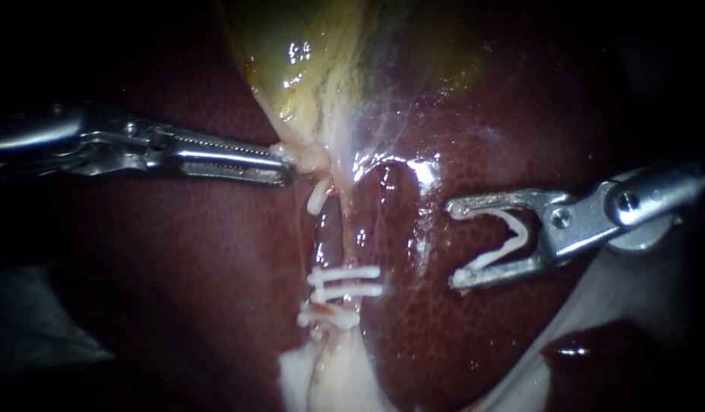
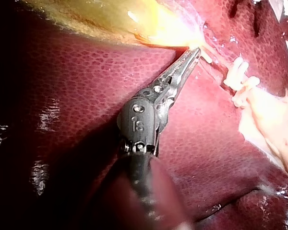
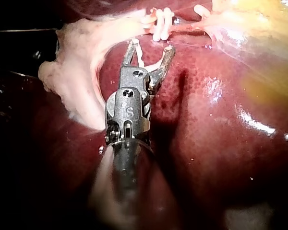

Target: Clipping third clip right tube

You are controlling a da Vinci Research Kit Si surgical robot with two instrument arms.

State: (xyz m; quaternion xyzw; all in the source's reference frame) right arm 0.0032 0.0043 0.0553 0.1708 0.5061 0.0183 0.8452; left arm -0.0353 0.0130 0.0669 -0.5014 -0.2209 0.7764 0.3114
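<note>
Approach step: my right instrument, claw wide around a loaded clip, sits apart from the right tube. My left instrument has its claw clamped on the gallbladder. Next, I judge: straddle the tube.

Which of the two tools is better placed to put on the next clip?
The right instrument: its jaws hold a white clip and face the tubes. The left instrument is shut on tissue under the gallbladder.

Finding: no label, brand, number or sign is legible anywhere off the instruments. One small stamped mark stands on the dark wrist housing of the left instrument. A like mark stands on the housing of the right instrument. Neither mark is transcribed.
</note>
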